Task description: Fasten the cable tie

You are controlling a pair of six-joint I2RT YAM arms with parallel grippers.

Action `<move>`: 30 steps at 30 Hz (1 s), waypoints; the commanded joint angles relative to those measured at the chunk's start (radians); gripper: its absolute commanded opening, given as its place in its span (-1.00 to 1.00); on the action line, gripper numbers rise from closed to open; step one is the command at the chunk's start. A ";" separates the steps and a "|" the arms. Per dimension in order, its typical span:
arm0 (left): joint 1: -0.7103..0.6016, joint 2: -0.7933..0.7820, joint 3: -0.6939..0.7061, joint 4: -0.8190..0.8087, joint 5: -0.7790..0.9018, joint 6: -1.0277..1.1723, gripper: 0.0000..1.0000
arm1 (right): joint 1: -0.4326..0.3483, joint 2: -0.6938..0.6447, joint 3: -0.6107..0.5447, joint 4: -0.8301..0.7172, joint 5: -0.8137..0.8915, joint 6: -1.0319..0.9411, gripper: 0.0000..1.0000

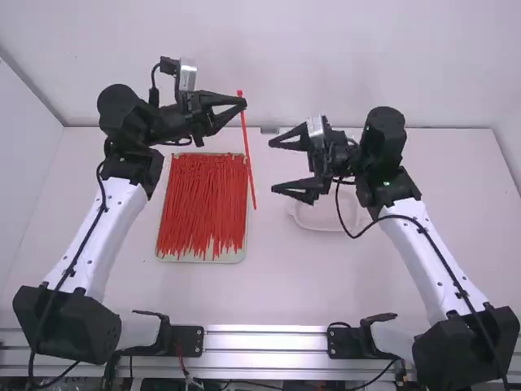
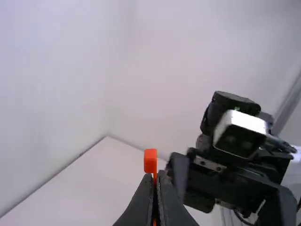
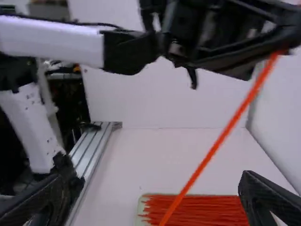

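The left gripper (image 1: 238,103), raised above the table's far side, is clamped near the head of a red cable tie (image 1: 248,159), which hangs downward. The right gripper (image 1: 272,165) is just right of the tie, fingers spread wide. A tray (image 1: 199,259) of spare ties (image 1: 203,204) lies beneath.

Arms: two, a left arm (image 1: 89,236) and a right arm (image 1: 427,252).
Hands: two, the left hand (image 1: 241,103) and the right hand (image 1: 273,164), each with two black fingers.
Single cable tie (image 1: 248,163): one, red, pinched in the left hand above the tabletop (image 1: 326,277).
Heap of cable ties (image 1: 203,204): one heap, red, too many strands to count.
Tray (image 1: 199,259): one, under the heap, toward the tabletop's left edge.
Container (image 1: 313,220): one, pale and shallow, just right of the tabletop's middle.
Wrist cameras: two, the left camera (image 1: 187,77) and the right camera (image 1: 316,130).
Black brackets: two, the left bracket (image 1: 167,330) and the right bracket (image 1: 362,336), on the rail along the tabletop's near edge.
Tabletop: one, white.
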 commanded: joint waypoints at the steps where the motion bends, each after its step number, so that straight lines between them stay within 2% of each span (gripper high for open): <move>1: 0.013 0.035 0.056 -0.024 -0.019 0.014 -0.96 | -0.009 -0.004 0.021 -0.032 -0.097 -0.202 0.97; 4: 0.019 0.108 0.144 -0.126 -0.007 0.017 -0.96 | -0.008 -0.004 0.021 -0.089 -0.097 -0.290 0.98; 9: 0.012 0.224 0.265 -0.217 0.003 -0.003 -0.96 | -0.009 -0.004 0.021 -0.155 -0.044 -0.311 0.97; 13: 0.012 0.326 0.356 -0.268 0.003 -0.076 -0.96 | -0.009 -0.004 0.021 -0.235 0.141 -0.336 0.97; 19: 0.036 0.457 0.450 -0.278 0.058 -0.205 -0.96 | -0.008 -0.004 0.021 -0.342 0.215 -0.583 0.98; 26: 0.051 0.523 0.463 -0.281 0.143 -0.343 -0.95 | -0.015 -0.003 0.021 -0.345 0.251 -0.625 0.98; 30: 0.043 0.523 0.463 -0.278 0.166 -0.348 -0.95 | -0.021 -0.003 0.021 -0.343 0.263 -0.626 0.97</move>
